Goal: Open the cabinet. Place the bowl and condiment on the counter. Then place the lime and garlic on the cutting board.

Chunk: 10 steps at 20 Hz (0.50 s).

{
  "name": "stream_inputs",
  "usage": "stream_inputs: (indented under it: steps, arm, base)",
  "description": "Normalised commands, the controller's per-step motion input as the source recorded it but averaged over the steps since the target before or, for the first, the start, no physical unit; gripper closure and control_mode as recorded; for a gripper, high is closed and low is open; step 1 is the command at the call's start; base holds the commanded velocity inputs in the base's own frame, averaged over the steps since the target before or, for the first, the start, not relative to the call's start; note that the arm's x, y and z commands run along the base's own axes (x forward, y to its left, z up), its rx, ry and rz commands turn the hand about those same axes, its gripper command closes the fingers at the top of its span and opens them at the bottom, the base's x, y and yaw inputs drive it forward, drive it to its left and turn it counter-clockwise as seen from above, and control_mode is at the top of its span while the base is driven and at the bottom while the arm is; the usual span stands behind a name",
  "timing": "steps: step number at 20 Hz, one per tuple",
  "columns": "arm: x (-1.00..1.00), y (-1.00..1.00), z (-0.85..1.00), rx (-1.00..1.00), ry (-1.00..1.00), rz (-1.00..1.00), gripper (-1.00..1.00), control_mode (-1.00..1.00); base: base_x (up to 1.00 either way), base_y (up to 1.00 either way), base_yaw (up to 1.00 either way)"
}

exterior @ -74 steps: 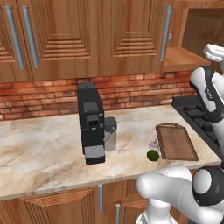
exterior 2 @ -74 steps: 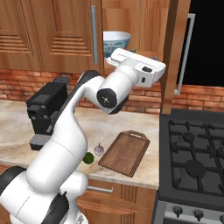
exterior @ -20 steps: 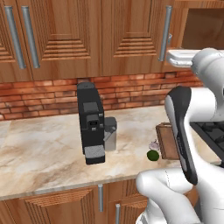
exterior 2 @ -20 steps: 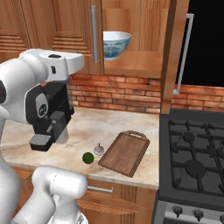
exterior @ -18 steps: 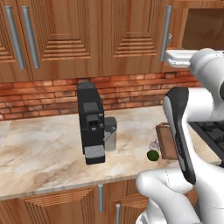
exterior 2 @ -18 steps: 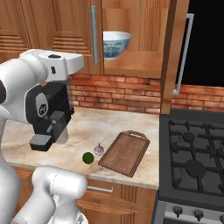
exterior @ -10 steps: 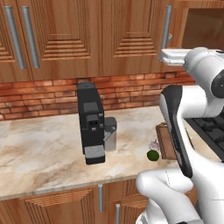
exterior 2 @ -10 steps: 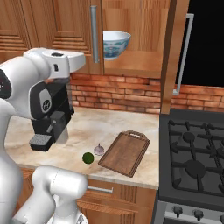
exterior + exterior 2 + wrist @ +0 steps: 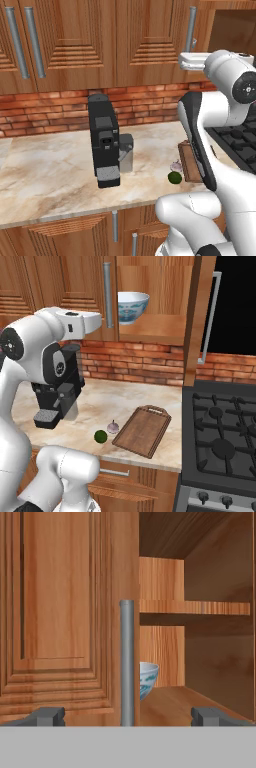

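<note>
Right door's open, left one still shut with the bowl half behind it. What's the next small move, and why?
Probably ease the open end effector forward around the left door's handle, which stands centred between its fingers; that shut door still covers part of the bowl.

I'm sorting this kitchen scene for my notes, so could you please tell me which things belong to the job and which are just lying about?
Part of the job:
- cabinet, right door open, left door shut
- bowl on its shelf
- counter
- lime and garlic, on the counter beside the board
- cutting board
- gripper, open at the left door's handle

Just there:
- coffee machine
- stove
</note>
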Motion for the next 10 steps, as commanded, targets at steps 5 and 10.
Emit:
stream_inputs:
  steps: [5,10]
  arm:
    - [0.30,-0.02,0.00,0.02,0.00,0.02,-1.00,-1.00]
    - [0.32,-0.02,-0.01,0.01,0.00,0.03,-1.00,-1.00]
  base:
    - [0.00,0.00,0.00]
    - [0.00,0.00,0.00]
